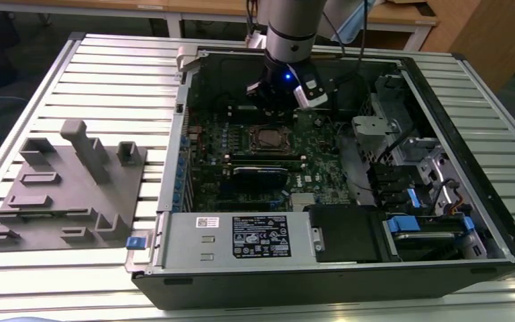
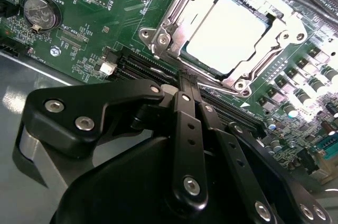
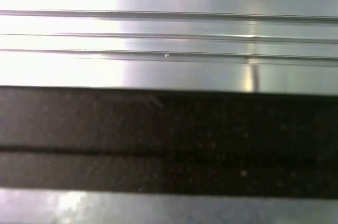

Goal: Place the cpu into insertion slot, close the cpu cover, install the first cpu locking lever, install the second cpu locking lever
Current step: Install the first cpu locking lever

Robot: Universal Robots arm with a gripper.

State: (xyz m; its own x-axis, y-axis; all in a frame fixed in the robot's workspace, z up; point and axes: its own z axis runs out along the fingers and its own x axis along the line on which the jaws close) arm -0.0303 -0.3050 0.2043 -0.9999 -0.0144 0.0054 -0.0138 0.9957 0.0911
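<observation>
In the open computer case, the cpu (image 2: 227,34) lies in its socket on the green motherboard (image 2: 105,18), its silver top bright with glare. The cpu cover (image 2: 174,15), a silvery metal frame, lies flat around it. My gripper (image 2: 183,78) is shut with nothing between its black fingers, and its tips sit just beside the edge of the socket frame nearest me. Whether they touch a locking lever I cannot tell. In the exterior view the gripper (image 1: 271,100) hangs inside the case just behind the cpu (image 1: 267,137).
The case walls (image 1: 184,121) ring the board. A power supply (image 1: 239,238) sits at the front and drive bays with cables (image 1: 418,174) on the exterior view's right. A grey fixture (image 1: 65,188) lies on the slatted table (image 1: 115,74). A coin battery (image 2: 39,12) sits on the board.
</observation>
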